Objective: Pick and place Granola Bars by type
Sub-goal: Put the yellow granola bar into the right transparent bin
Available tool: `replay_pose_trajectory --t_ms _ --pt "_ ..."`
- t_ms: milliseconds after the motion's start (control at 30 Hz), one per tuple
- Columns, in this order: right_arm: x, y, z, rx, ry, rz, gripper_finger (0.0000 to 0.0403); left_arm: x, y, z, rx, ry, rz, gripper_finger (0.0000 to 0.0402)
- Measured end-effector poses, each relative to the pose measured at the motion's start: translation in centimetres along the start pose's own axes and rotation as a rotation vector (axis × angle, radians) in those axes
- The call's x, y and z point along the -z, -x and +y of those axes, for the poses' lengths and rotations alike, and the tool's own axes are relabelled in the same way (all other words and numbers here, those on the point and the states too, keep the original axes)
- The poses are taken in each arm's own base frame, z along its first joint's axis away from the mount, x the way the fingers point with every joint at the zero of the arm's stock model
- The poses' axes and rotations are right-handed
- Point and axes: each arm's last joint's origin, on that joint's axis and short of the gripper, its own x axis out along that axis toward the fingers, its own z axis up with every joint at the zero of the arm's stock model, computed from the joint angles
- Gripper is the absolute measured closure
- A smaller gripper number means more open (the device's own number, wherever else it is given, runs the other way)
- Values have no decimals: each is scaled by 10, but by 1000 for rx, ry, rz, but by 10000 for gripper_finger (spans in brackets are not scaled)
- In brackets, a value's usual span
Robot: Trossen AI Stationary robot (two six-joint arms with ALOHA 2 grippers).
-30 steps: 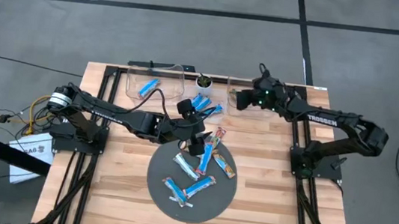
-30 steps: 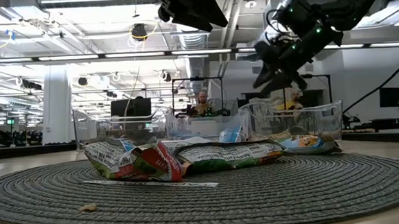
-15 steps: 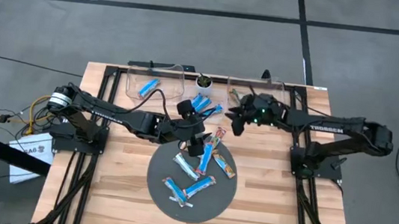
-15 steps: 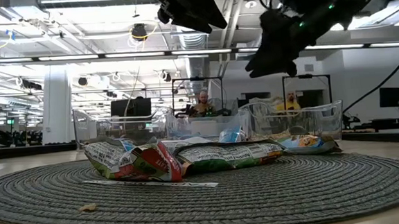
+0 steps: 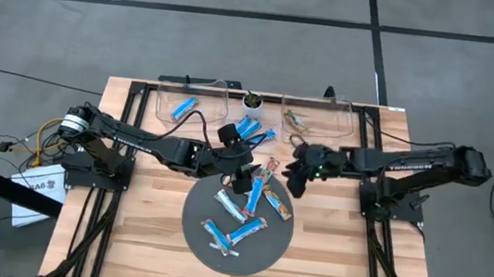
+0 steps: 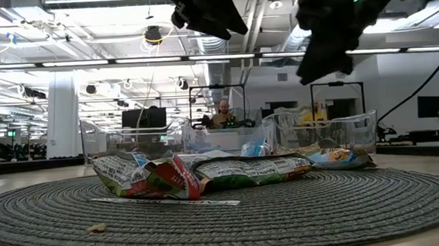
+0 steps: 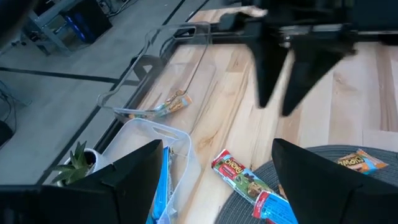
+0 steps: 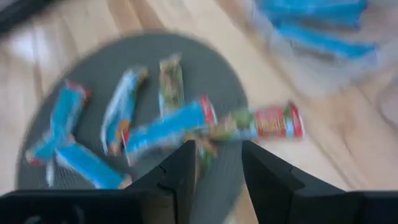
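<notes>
I judge sorting partly done: clear plastic bins (image 5: pixel 190 104) at the wooden surface's far edge hold some foil-wrapped granola bars (image 5: pixel 240 214), most remain on the round grey mat (image 5: pixel 264 250). My left hand (image 5: pixel 240 181) hovers released; right hand (image 5: pixel 299 184) hangs empty, fingers apart.

Right wrist view: all smeared; the bars on the round mat (image 8: pixel 217 180) show colour only, no print readable.
Left gripper (image 5: pixel 244 177): from above it covers part of a bar (image 5: pixel 254 195) under it; fingertips hard to make out.
Low view: both arms are cut by the top edge; near bars (image 6: pixel 169 174) block those farther back.
Bin contents: the bar in the far right bin (image 5: pixel 298 120) is too small to read.
</notes>
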Motion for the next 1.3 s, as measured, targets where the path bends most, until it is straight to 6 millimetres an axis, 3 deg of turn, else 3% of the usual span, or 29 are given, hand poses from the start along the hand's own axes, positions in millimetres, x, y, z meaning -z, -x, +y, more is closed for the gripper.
replay_pose_trajectory --t_ms 267,633,967,1300 --pt "1 -9 31 5 12 92 280 3 0 0 -3 6 16 107" --pt "20 -54 52 51 43 350 280 5 0 0 -3 7 32 107" --pt "38 -89 52 113 66 480 280 6 0 0 -3 8 39 107" --pt "47 -105 50 113 98 524 274 7 1 -2 1 -1 47 107"
